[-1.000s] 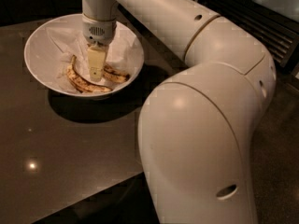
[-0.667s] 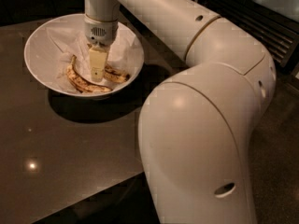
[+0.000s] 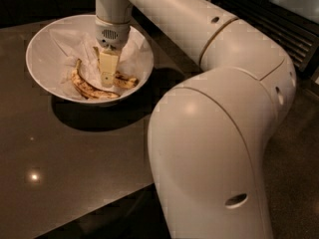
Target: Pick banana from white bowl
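The white bowl (image 3: pixel 45 44) stands on the dark table at the upper left, lined with crumpled white paper. Two bananas lie in it. A curved, brown-streaked banana (image 3: pixel 89 89) lies along the front of the bowl. A second, paler yellow banana (image 3: pixel 127 79) with dark spots shows only its right end and, left of the gripper, its stem; the rest is hidden behind the gripper. My gripper (image 3: pixel 106 83) points straight down into the middle of the bowl, its tip at the level of the bananas and over the paler one.
The dark glossy table (image 3: pixel 75 163) runs to an edge at the front right. My large white arm (image 3: pixel 214 133) fills the right half of the view. A slatted dark panel (image 3: pixel 289 29) stands at the far right.
The gripper has shifted slightly to the right inside the bowl. The bananas and the bowl lie as before.
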`<act>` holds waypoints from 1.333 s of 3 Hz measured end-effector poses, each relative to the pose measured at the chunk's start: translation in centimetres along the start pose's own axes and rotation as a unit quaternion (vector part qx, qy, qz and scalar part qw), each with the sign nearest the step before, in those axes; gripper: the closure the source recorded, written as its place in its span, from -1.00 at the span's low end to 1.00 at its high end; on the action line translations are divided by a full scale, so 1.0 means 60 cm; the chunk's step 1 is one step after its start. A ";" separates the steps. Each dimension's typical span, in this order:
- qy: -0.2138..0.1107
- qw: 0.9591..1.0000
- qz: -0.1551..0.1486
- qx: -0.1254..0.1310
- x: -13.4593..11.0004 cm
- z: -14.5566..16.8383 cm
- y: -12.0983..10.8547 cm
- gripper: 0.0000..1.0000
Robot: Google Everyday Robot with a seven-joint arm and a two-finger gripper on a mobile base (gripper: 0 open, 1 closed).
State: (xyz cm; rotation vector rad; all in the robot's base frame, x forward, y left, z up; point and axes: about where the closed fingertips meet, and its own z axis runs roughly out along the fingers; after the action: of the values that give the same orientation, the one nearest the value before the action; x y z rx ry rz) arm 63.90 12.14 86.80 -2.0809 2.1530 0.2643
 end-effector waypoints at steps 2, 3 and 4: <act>0.006 1.000 -0.002 -0.001 0.001 0.007 0.000 -0.40; 0.013 1.000 -0.006 0.001 -0.001 0.010 0.003 -0.38; 0.018 1.000 -0.009 0.003 -0.001 0.012 0.005 -0.34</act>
State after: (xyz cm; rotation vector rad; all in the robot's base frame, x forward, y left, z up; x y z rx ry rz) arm 63.56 12.38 86.13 -2.1163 2.1525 0.2202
